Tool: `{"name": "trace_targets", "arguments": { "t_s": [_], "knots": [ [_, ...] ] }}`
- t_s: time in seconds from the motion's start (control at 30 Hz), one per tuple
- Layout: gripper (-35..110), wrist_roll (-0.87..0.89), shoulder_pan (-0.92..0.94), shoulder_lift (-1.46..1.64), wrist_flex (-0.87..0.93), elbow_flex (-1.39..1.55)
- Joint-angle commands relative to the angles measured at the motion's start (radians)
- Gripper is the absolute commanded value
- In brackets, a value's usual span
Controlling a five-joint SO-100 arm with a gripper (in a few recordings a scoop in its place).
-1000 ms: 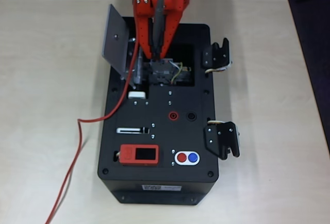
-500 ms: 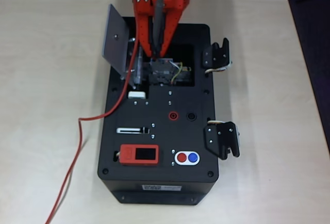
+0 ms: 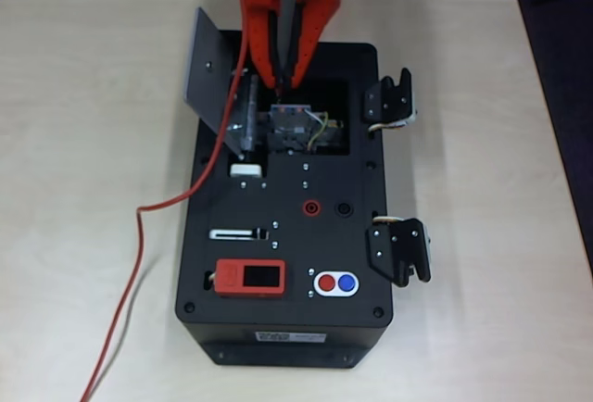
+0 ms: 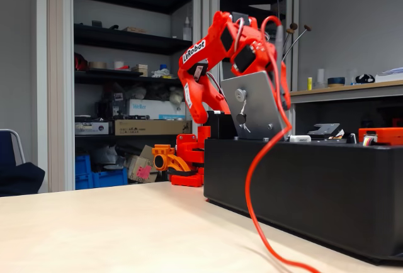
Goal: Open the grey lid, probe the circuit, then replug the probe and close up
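- The probe (image 3: 289, 22) is being held by the red gripper (image 3: 281, 82) over the open compartment (image 3: 301, 124) of the black box (image 3: 278, 235); the fingers are clamped on the rod's sides.
- In the overhead view the probe's long axis is being shown running up the picture, its dark tip pointing down toward the compartment at the box's far end, its top end toward the arm's base.
- The tip is being seen just above the small grey circuit part (image 3: 295, 129) inside the compartment; whether it is touching cannot be told.
- The red cable (image 3: 176, 200) is being led from the probe's top, down across the box's left edge, then off over the table (image 3: 74, 143) toward the picture's lower left.
- The grey lid (image 3: 211, 70) is being kept open, standing tilted at the compartment's left side, on the box's far left corner, just beside the gripper.
- In the fixed view the lid (image 4: 252, 104) is being shown upright on the box (image 4: 302, 191), its knob (image 4: 240, 94) facing the camera, with the cable (image 4: 264, 160) looping in front of it and the arm (image 4: 214, 53) bent over behind it.
- On the box's near end a red unit (image 3: 250, 278) with a dark screen is being seen, well apart from the probe.
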Motion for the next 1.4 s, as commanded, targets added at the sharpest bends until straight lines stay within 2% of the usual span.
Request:
{"name": "trace_targets", "arguments": {
  "t_s": [0.0,1.37],
  "knots": [
    [0,0.023,-0.005,-0.021,0.015,-0.092],
    [0,0.127,-0.184,-0.649,-0.127,-0.713]
  ]
}}
